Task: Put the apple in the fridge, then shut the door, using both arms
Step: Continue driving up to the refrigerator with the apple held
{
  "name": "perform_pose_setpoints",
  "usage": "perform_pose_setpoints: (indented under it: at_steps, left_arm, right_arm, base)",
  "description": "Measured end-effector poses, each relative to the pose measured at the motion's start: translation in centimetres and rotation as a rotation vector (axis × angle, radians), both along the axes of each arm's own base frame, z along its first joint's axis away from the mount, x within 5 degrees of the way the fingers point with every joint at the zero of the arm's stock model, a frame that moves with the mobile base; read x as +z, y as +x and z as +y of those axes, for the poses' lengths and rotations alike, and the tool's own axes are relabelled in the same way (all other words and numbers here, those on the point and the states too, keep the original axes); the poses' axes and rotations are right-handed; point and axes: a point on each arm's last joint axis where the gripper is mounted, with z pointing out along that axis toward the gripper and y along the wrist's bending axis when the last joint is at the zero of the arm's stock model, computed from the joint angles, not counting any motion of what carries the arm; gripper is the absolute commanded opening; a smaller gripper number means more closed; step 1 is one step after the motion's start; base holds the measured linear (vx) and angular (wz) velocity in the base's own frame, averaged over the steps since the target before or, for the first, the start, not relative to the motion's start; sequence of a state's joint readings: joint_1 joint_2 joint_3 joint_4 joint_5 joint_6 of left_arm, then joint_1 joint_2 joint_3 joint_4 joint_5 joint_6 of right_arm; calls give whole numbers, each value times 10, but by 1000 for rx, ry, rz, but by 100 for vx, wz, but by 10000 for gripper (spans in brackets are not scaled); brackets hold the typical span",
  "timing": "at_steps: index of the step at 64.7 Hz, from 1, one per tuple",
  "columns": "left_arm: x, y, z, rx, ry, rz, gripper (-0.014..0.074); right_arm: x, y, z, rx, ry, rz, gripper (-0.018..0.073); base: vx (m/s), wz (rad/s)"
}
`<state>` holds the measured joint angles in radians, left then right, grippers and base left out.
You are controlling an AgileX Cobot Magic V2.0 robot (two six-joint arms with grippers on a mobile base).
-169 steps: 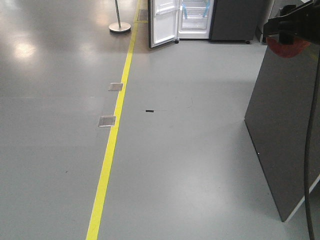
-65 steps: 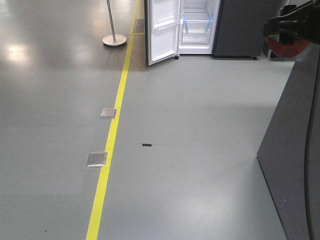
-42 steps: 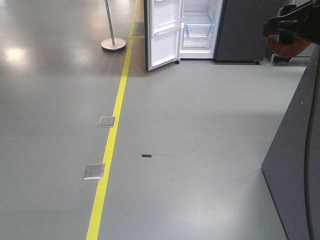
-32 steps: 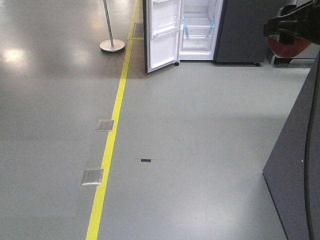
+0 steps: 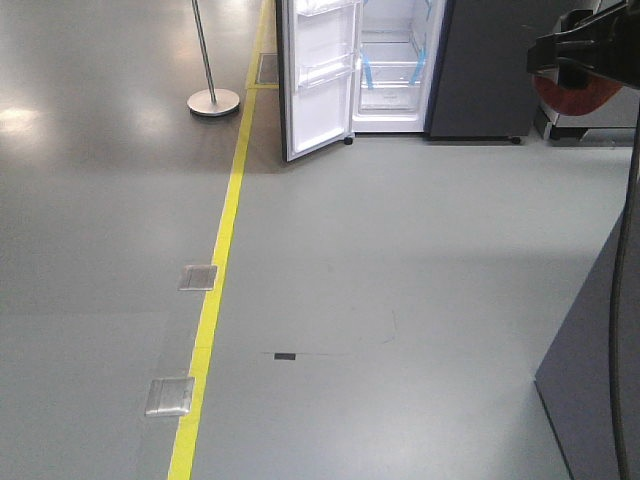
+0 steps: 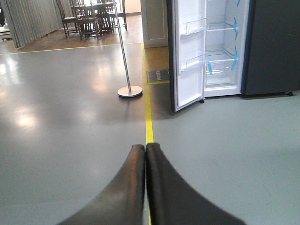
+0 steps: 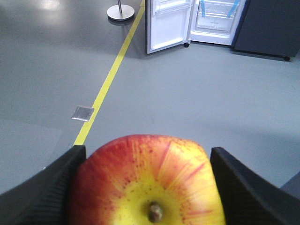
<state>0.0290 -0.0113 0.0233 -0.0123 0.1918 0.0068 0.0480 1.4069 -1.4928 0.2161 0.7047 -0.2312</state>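
A red apple (image 7: 145, 180) with a yellow stem patch fills the bottom of the right wrist view, clamped between the black fingers (image 7: 51, 187) of my right gripper (image 7: 147, 159). That gripper and a red sliver of the apple (image 5: 575, 95) show at the top right of the front view. My left gripper (image 6: 145, 147) is shut, its two pads touching, with nothing in it. Across the floor the dark grey fridge (image 5: 395, 70) stands with its white inside, glass shelves and blue tape showing. Its door (image 5: 318, 85) is swung open to the left, clear bins on the white inner side.
A yellow floor line (image 5: 215, 290) runs toward the fridge, with two metal floor plates (image 5: 198, 277) beside it. A silver pole on a round base (image 5: 212, 100) stands left of the door. A dark grey panel (image 5: 600, 370) rises close on the right. Chairs and a table (image 6: 91, 16) stand far back.
The view has advanced toward the fridge, which now looks larger and nearer. The floor plates and the dark panel have slid down and out. The right gripper keeps hold of the apple.
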Motion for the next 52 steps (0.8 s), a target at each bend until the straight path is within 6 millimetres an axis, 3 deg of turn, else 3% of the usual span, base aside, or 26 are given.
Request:
perform_pose_setpoints:
  at_steps: [52]
  left_arm:
    - [0, 0, 0, 0, 0, 0, -6]
  right_arm:
    - [0, 0, 0, 0, 0, 0, 171]
  base:
    - [28, 5]
